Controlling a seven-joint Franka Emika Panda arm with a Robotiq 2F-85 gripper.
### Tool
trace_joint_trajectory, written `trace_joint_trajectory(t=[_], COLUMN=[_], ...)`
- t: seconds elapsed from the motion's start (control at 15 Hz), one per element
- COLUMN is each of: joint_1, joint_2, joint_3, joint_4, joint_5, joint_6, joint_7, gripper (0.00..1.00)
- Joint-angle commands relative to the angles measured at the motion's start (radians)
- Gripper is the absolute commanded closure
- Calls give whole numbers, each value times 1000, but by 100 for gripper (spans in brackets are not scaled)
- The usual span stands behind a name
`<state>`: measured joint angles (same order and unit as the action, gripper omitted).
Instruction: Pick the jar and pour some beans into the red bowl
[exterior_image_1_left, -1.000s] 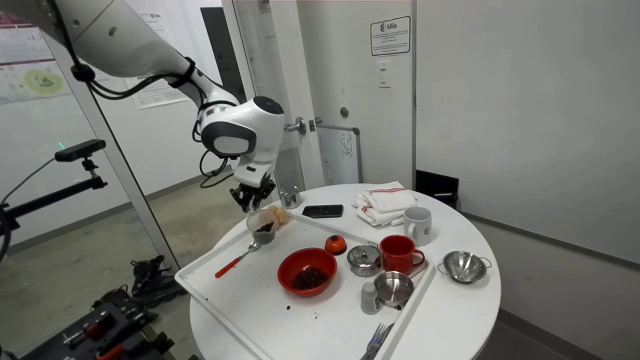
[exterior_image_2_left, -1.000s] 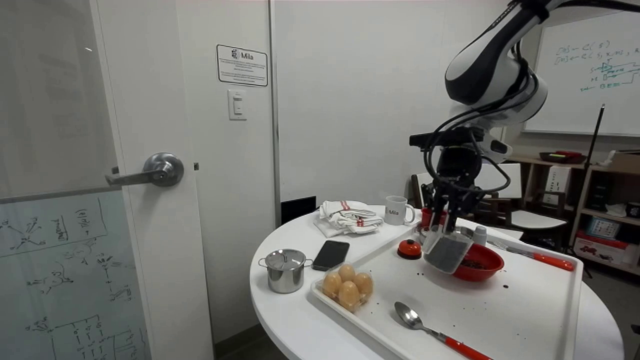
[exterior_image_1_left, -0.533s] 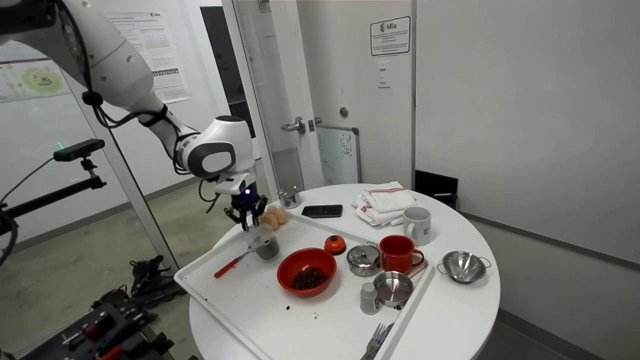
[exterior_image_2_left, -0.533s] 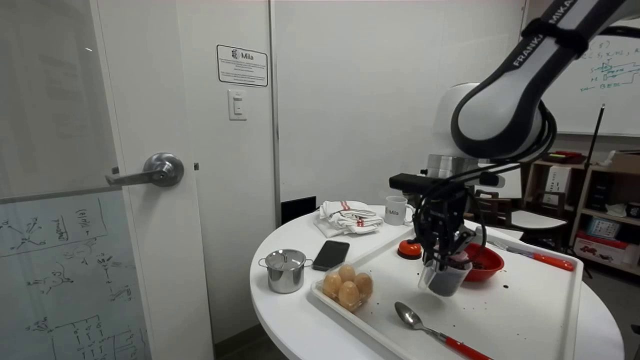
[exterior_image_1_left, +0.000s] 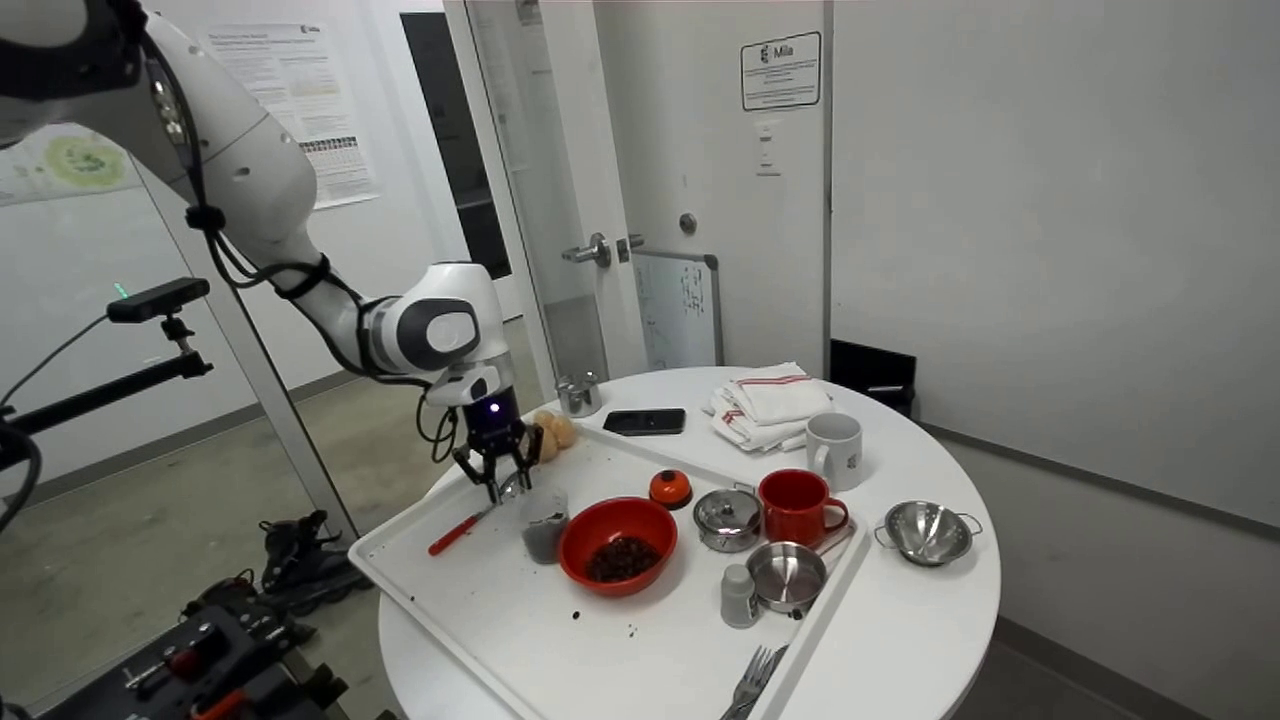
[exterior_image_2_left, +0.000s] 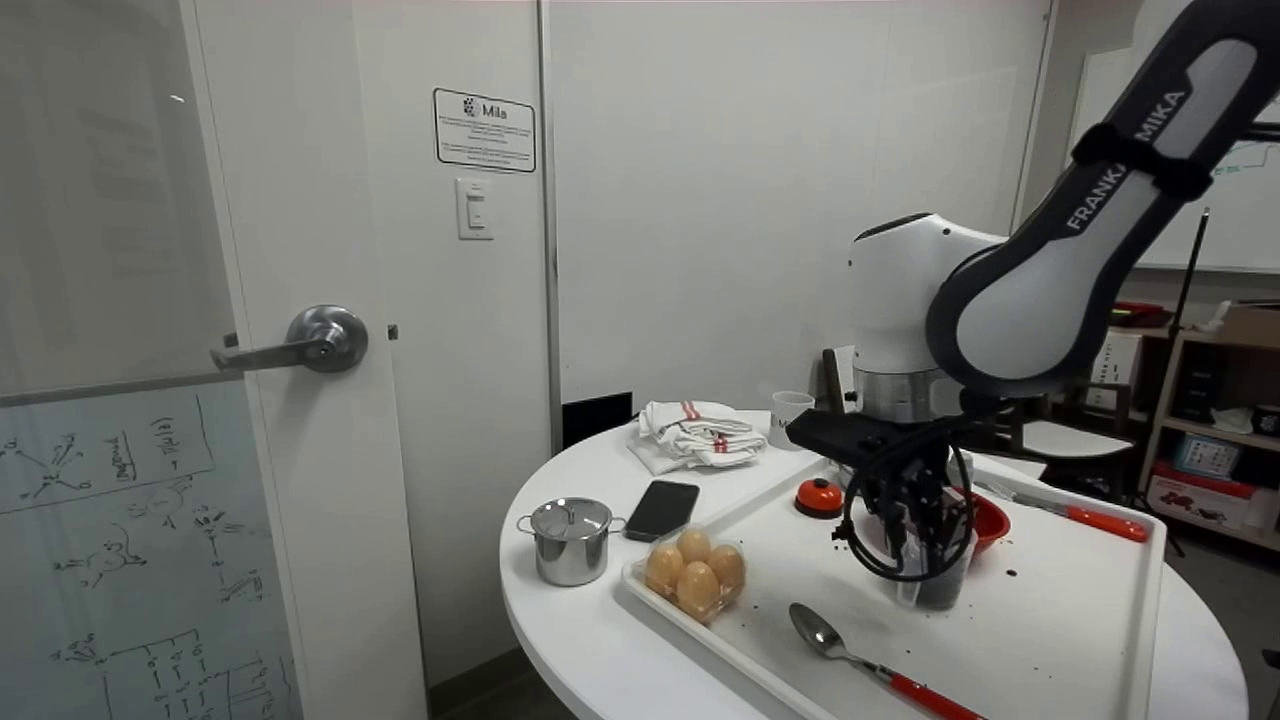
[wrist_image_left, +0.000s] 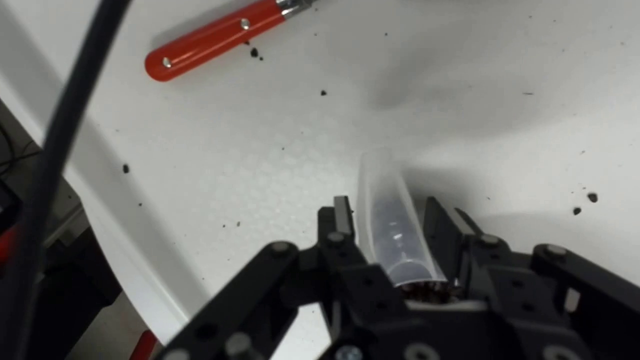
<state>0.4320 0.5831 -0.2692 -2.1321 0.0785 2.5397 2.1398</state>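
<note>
pincer (wrist_image_left: 388, 205) pointing down, opening around a clear jar (exterior_image_1_left: 545, 540), beside red bowl (exterior_image_1_left: 605, 524), arm (exterior_image_1_left: 258, 185) slanted low over tray (exterior_image_1_left: 480, 625)

A research lab, by the look of 1 robot arm (exterior_image_1_left: 255, 180), a mounted camera (exterior_image_1_left: 160, 300), a "Mila" sign (exterior_image_2_left: 485, 131), a scribbled whiteboard (exterior_image_2_left: 165, 560) and a printed poster (exterior_image_1_left: 305, 100).

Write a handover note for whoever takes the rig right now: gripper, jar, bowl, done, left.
Gripper: straddles the clear jar in the wrist view; can't tell whether it's gripping.
Jar: beside the red bowl, on or just above the tray; contact unclear.
Done: dark beans lie in the bowl; more show in the jar.
Left: probably just settle the jar, release and back off.
</note>
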Motion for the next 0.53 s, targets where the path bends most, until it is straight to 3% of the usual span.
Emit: trace_joint_trajectory(t=[0.0, 0.2, 0.33, 0.4, 0.47], joint_1=[-98, -172, -213, -187, -202], joint_2=[-38, -79, -147, -63, -83], joint_3=[95, 164, 192, 178, 186], joint_4=[16, -4, -57, 7, -4], joint_5=[-22, 8, 34, -7, -3], joint_6=[-88, -109, -85, -85, -85], joint_7=[-22, -84, -111, -57, -69], gripper=[25, 4, 0, 8, 1])
